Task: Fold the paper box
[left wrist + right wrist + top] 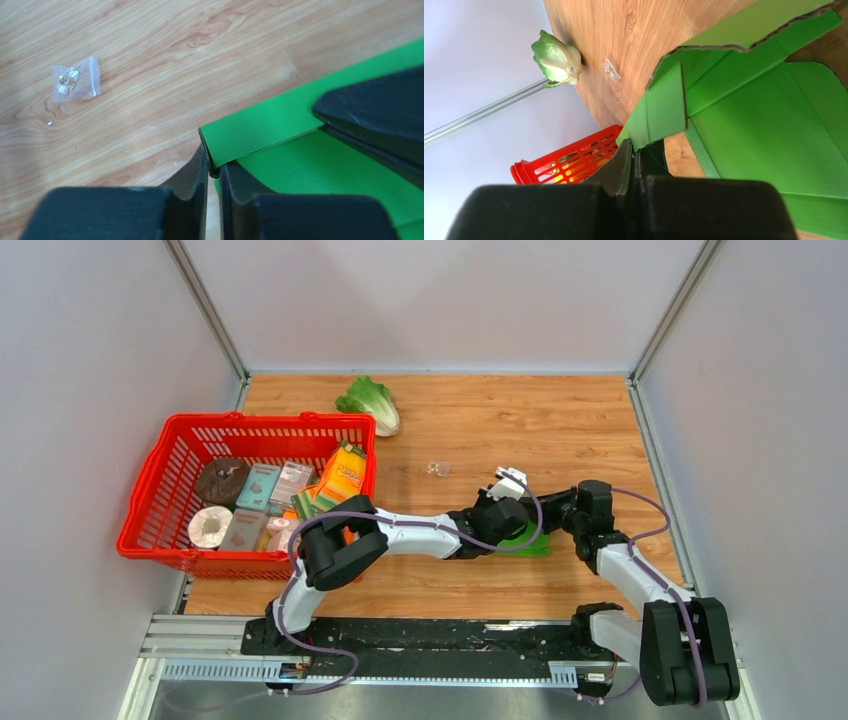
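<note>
The paper box is a bright green card sheet on the wooden table, mostly hidden under both arms in the top view. My left gripper is shut on the corner of a folded green flap, with the right gripper's dark fingers resting on the same sheet at the right. My right gripper is shut on the lower tip of an upright green flap; the open sheet spreads to its right with creases showing. The two grippers meet over the box at centre right.
A red basket with groceries, including an orange carton, stands at the left. A lettuce lies at the back. A small clear bag lies just behind the grippers; it also shows in the left wrist view.
</note>
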Robot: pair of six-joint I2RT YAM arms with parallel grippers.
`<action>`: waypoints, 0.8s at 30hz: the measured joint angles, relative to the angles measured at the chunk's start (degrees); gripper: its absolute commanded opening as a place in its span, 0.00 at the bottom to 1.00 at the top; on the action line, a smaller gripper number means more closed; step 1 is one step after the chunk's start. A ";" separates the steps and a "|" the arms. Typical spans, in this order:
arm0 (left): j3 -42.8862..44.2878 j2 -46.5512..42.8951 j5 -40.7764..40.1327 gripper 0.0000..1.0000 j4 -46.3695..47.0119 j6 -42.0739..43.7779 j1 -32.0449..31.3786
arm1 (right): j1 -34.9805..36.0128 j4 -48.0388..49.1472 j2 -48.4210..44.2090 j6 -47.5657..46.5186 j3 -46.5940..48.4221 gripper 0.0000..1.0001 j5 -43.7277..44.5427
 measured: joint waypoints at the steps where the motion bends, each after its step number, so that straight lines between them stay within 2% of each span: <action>1: 0.76 0.46 -0.83 0.00 -0.52 -0.26 0.04 | 0.00 0.02 0.00 0.09 0.00 0.00 0.00; 7: 9.05 5.33 -5.66 0.00 -7.37 -4.28 0.48 | 0.28 0.17 0.00 1.11 0.02 0.00 1.44; 15: 12.02 6.38 -8.72 0.00 -14.34 -9.99 0.09 | 2.97 -0.20 -0.39 1.42 0.26 0.00 4.09; 16: 12.02 6.36 -8.72 0.05 -14.43 -10.21 0.09 | 3.08 -0.17 -0.22 1.42 0.35 0.00 4.22; 17: 11.72 6.23 -8.57 0.16 -14.03 -10.21 0.11 | 3.10 -0.17 0.02 1.42 0.52 0.01 4.31; 18: 10.62 5.68 -8.17 0.19 -12.96 -9.94 0.11 | 3.15 -0.17 0.22 1.40 0.66 0.02 4.26; 19: 8.92 4.72 -7.52 0.21 -11.45 -9.60 0.22 | 3.28 -0.22 0.39 1.38 0.83 0.04 4.00; 21: 4.44 2.14 -5.35 0.20 -7.87 -8.46 0.50 | 3.61 -0.44 0.42 1.20 0.87 0.15 3.30; 24: 0.20 -0.68 -2.86 0.14 -5.51 -7.10 0.79 | 4.15 -2.64 0.39 -0.98 1.38 0.32 2.40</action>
